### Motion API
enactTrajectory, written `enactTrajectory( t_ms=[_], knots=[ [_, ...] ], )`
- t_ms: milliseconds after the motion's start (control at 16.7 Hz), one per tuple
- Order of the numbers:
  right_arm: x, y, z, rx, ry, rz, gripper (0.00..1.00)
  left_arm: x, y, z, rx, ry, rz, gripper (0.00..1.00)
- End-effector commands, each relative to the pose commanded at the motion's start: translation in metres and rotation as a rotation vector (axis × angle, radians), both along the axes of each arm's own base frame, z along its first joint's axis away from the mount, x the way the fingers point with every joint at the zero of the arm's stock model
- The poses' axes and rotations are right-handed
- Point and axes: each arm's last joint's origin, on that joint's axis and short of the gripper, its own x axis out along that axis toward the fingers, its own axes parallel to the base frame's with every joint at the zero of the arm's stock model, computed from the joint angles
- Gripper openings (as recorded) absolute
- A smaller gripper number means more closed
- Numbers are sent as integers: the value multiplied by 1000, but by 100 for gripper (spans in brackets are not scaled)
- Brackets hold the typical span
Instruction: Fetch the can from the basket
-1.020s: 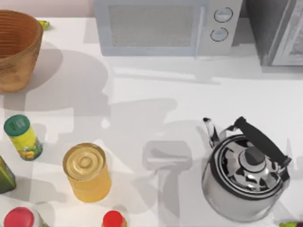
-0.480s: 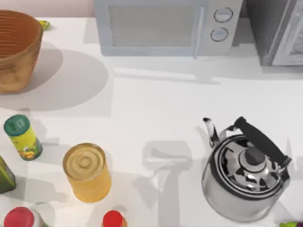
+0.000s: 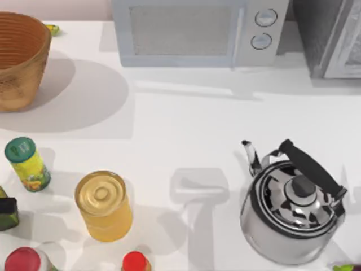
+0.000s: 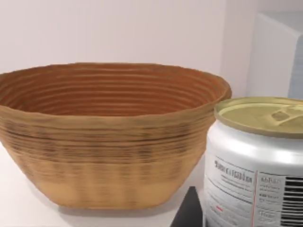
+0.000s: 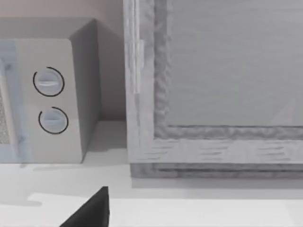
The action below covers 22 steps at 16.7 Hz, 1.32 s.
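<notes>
The basket (image 3: 20, 56), round, woven and orange-brown, stands at the table's far left corner. In the left wrist view the basket (image 4: 109, 137) is upright and I see nothing inside it. The can (image 4: 258, 161) is outside the basket, very close to that camera. It has a dull gold top and a white label with a barcode. My left gripper (image 4: 236, 220) is shut on the can, with one dark finger (image 4: 188, 213) against its side. My right gripper (image 5: 90, 213) is parked, facing the microwave's knobs.
A microwave (image 3: 197, 31) and a grey cabinet (image 3: 333, 36) line the back. A steel kettle (image 3: 293, 209) stands front right. At front left are a big golden-yellow can (image 3: 103, 204), a green-capped yellow bottle (image 3: 25, 164), a green carton (image 3: 5, 217) and red-capped jars (image 3: 135, 262).
The arm's shadows have slid off the middle of the table towards the left. A dark part has come in at the left edge, over the green carton.
</notes>
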Motion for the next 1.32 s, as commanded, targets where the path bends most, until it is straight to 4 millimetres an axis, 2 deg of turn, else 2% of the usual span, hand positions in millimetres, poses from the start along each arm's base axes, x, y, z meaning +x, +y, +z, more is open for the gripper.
enactTrajectory(
  t_ms=[420,600,780,1020,1200,1320],
  knots=[
    [0,0,0,0,0,0,100,0,0,-5,6,-9,1,0],
    [0,0,0,0,0,0,100,0,-2,7,22,-47,-41,0],
    [0,0,0,0,0,0,100,1,-7,39,63,-136,-154,0],
    [0,0,0,0,0,0,100,12,-18,96,146,-298,-379,0],
    [0,0,0,0,0,0,100,34,-30,139,216,-420,-574,0],
    [0,0,0,0,0,0,100,59,-40,160,257,-485,-707,0]
  ],
)
